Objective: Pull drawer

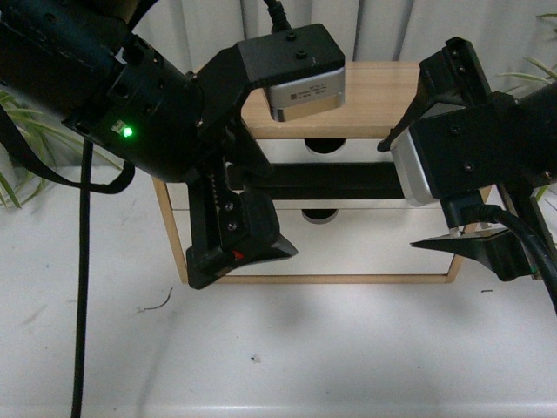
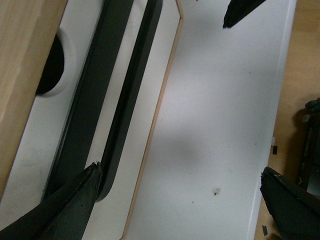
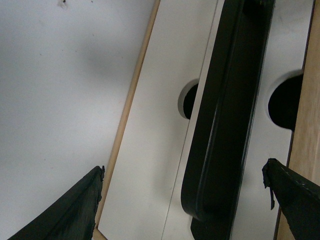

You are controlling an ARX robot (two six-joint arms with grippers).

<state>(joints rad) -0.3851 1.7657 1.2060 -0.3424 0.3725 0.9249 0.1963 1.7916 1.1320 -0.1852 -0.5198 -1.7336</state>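
The drawer (image 1: 370, 153) is the upper one in a small wooden cabinet, white-fronted with a half-round notch (image 1: 323, 145) and a long black bar handle (image 1: 335, 180). My left gripper (image 1: 239, 259) hangs open in front of the handle's left end. In the left wrist view the left gripper (image 2: 180, 175) has one fingertip (image 2: 91, 176) by the end of the handle (image 2: 125, 100); whether it touches I cannot tell. My right gripper (image 1: 477, 247) is open at the cabinet's right end. In the right wrist view the handle (image 3: 225, 125) lies between the spread fingers of the right gripper (image 3: 183, 170), untouched.
Below sits a plain white-fronted drawer (image 1: 365, 248) with its own notch (image 1: 318, 215). The cabinet's wooden top (image 1: 374, 96) and frame stand on a white table (image 1: 287, 348). Plant leaves (image 1: 13, 174) flank the scene, and a black cable (image 1: 83, 287) hangs at the left.
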